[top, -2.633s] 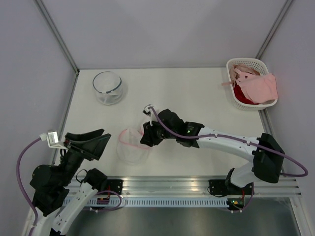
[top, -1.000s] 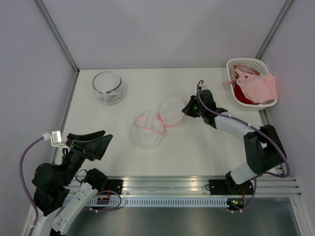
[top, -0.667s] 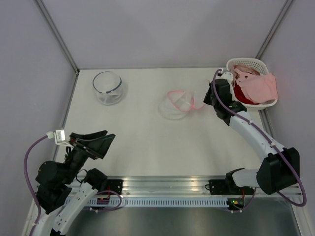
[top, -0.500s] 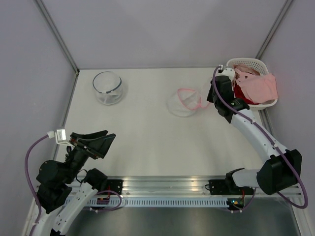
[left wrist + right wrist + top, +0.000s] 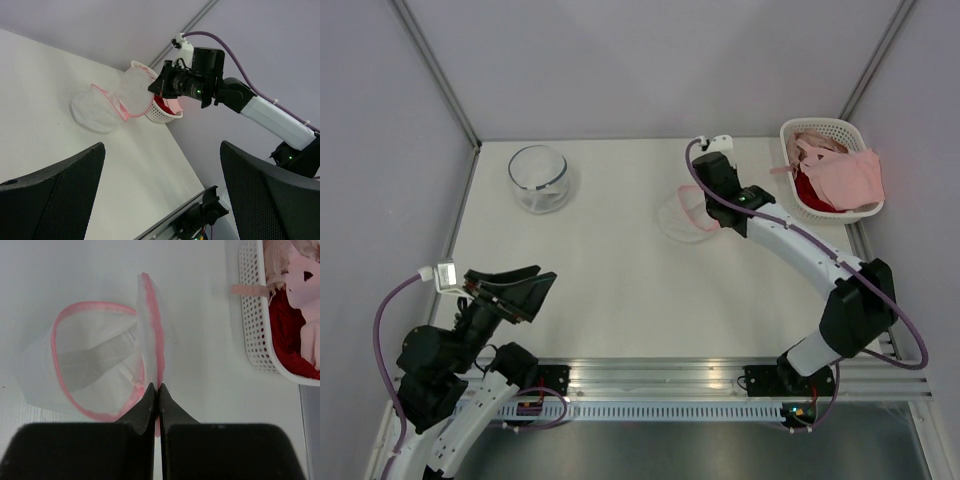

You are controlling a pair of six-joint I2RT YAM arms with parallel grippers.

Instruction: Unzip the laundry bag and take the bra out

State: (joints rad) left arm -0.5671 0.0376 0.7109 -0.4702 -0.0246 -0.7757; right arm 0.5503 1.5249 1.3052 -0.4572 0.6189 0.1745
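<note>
The laundry bag (image 5: 682, 215) lies unzipped at the back right of the table, a white mesh pod with a pink rim. Its bowl half (image 5: 82, 375) rests on the table and looks empty. Its lid (image 5: 149, 320) stands up on edge. My right gripper (image 5: 159, 388) is shut on the lid's pink rim; it also shows in the top view (image 5: 708, 205). The bra (image 5: 848, 176), pale pink, lies in the white basket, apart from the bag. My left gripper (image 5: 160, 200) is open and empty, held above the near left corner (image 5: 520, 290).
A white lattice basket (image 5: 800, 130) stands at the back right corner and also holds a red garment (image 5: 808, 190). A second mesh laundry bag, with a dark rim, stands at the back left. Metal frame posts and grey walls close in the table.
My right gripper has carried the bag from the near middle of the table to the back right by the basket, then a little left. The left arm has barely moved.
</note>
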